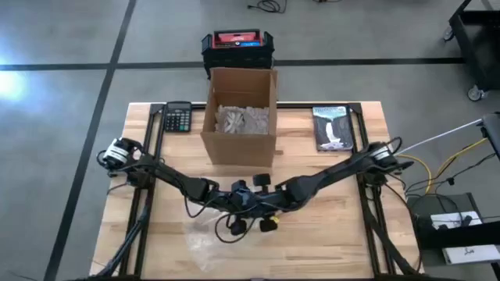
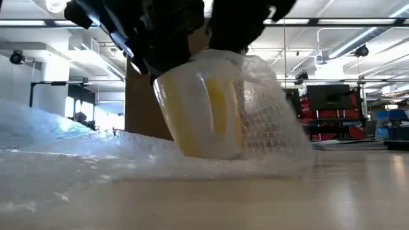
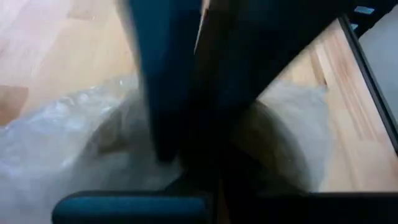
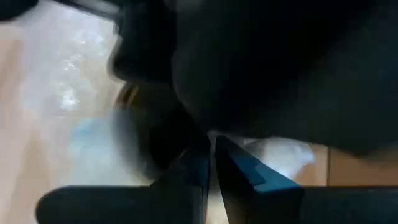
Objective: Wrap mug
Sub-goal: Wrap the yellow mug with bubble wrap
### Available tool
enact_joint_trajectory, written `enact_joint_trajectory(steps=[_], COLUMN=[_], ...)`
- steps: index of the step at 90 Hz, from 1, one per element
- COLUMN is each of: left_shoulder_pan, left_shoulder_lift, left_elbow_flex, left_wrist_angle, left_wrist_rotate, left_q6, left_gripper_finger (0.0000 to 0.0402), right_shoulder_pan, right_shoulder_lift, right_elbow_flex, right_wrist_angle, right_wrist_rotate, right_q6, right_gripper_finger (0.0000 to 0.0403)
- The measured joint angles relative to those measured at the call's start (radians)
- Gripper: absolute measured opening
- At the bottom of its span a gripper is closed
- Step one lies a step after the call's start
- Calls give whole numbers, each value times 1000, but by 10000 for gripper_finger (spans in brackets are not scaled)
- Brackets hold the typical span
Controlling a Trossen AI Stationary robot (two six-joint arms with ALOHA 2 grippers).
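A cardboard box (image 1: 241, 113) stands mid-table; in front of it lies a bubble wrap sheet (image 1: 205, 243); on it a yellow mug (image 2: 206, 115) sits tilted, partly wrapped; both grippers meet over the mug, left gripper (image 1: 234, 204) and right gripper (image 1: 262, 204); finger positions cannot be told.

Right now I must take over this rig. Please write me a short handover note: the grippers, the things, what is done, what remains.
Left gripper and right gripper: both meet over the mug at the table's front centre; finger state unclear.
Mug: tilted on the bubble wrap, wrap raised against one side.
Cardboard box behind holds wrapped padding.
Done: wrapping started.
Left: close the wrap around the mug.
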State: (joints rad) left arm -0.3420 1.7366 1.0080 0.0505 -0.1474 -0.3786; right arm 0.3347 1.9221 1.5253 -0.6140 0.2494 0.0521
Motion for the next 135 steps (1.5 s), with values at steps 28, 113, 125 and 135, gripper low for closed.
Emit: enact_joint_trajectory(steps=[28,113,125,135], left_shoulder_pan=[0,-119,-152,-171], left_shoulder_lift=[-76,-437,-497,-541], left_elbow_flex=[17,-7,-53,-110], left_wrist_angle=[-160,-727,-748,-749], left_wrist_rotate=[22,-17,-37,-37], left_q6=[27,-154,-223,-290], left_gripper_finger=[0,0,0,0], right_shoulder_pan=[8,-17,-17,-19], right_shoulder_lift=[14,107,81,17], right_elbow_flex=[3,19,67,117], right_wrist_angle=[7,16,-1,-38], right_wrist_rotate=[-10,-124,-122,-118], right_q6=[43,55,21,-3], right_gripper_finger=[14,13,14,14])
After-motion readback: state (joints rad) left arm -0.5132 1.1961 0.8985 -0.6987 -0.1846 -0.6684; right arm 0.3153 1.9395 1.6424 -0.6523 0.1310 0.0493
